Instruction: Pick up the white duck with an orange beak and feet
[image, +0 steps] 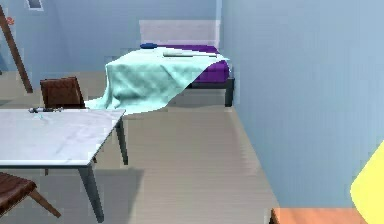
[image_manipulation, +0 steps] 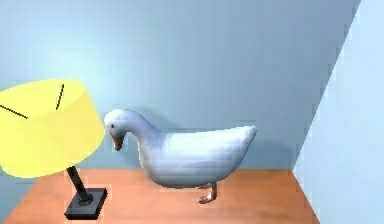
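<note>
Pale blue walls (image_manipulation: 200, 50) meet in a corner at the arm side view's right, behind a reddish-brown wooden tabletop (image_manipulation: 260, 195). On that tabletop stands the white duck (image_manipulation: 190, 155), upright on its dull orange feet (image_manipulation: 207, 195), near the back wall. Its body stretches toward the view's right, with the tail lifted. Its head is turned to the view's left, with the orange beak (image_manipulation: 118, 143) tipped downward. Just beside the duck's head, on the view's left, is a lamp with a yellow shade (image_manipulation: 45, 130). The lamp's thin dark stem leans into a black square base (image_manipulation: 85, 203) on the same tabletop (shade and beak look close, though whether they touch cannot be told).

Looking ahead, a beige floor (image: 190, 150) runs to a bed (image: 205, 72) against the far wall, with a purple sheet and a pale teal blanket (image: 140, 85) spilling off its near side. At the forward view's left stands a white table (image: 50, 135) on dark legs, with a brown chair (image: 62, 92) behind it and another chair (image: 25, 195) at its near corner.

As for the gripper, its state cannot be told.
</note>
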